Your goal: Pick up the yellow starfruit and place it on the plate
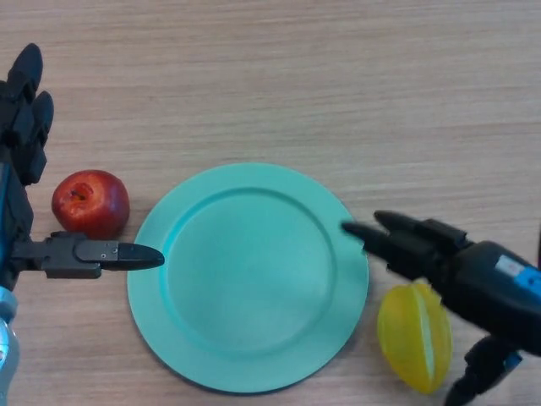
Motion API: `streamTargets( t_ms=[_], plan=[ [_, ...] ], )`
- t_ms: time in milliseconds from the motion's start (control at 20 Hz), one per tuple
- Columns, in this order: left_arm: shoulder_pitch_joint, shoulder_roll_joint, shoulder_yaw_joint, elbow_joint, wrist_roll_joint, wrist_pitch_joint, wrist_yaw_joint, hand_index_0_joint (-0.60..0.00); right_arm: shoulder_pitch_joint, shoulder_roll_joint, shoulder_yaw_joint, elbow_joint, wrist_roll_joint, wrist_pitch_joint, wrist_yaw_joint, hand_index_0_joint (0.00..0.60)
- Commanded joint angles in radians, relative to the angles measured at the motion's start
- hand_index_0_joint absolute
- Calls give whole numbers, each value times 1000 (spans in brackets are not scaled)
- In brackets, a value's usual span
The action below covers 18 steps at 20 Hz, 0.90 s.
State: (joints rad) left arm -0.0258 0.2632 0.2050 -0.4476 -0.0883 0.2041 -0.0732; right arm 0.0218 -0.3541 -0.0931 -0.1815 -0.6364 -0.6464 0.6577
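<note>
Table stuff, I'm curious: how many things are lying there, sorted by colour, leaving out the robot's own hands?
Red: 1, the apple, left of the plate.
Teal green: 1, the plate, nothing on it.
Yellow: 1, the starfruit, right of the plate, partly under the right hand.
Total: 3

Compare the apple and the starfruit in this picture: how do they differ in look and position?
The apple is red and round; the starfruit is yellow, elongated and ridged. The apple lies left of the plate, the starfruit at its lower right. Both rest on the table, off the plate.
</note>
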Motion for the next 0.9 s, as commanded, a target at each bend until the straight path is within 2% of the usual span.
streamTargets(
  t_ms=[50,150,250,300,400,650,900],
  plan=[
    [-31,39,52,-46,18,-155,20,0,-31,-44,-84,-17,3,-129,-105,0],
    [-32,38,49,-50,21,-148,20,0,-46,-78,-120,12,-95,-212,-146,0],
    [-35,36,38,-48,32,-145,22,0,-56,-91,-132,29,-119,-228,-163,0],
    [-34,34,34,-49,33,-141,21,0,-63,-101,-143,46,-167,-255,-201,0],
    [-31,32,33,-54,32,-140,21,0,-64,-112,-147,66,-200,-268,-232,0],
    [-26,32,41,-63,25,-137,18,0,-60,-97,-118,82,-172,-226,-228,0],
    [-27,33,44,-58,30,-142,19,0,-63,-68,-59,106,-75,-172,-151,0]
  ],
)
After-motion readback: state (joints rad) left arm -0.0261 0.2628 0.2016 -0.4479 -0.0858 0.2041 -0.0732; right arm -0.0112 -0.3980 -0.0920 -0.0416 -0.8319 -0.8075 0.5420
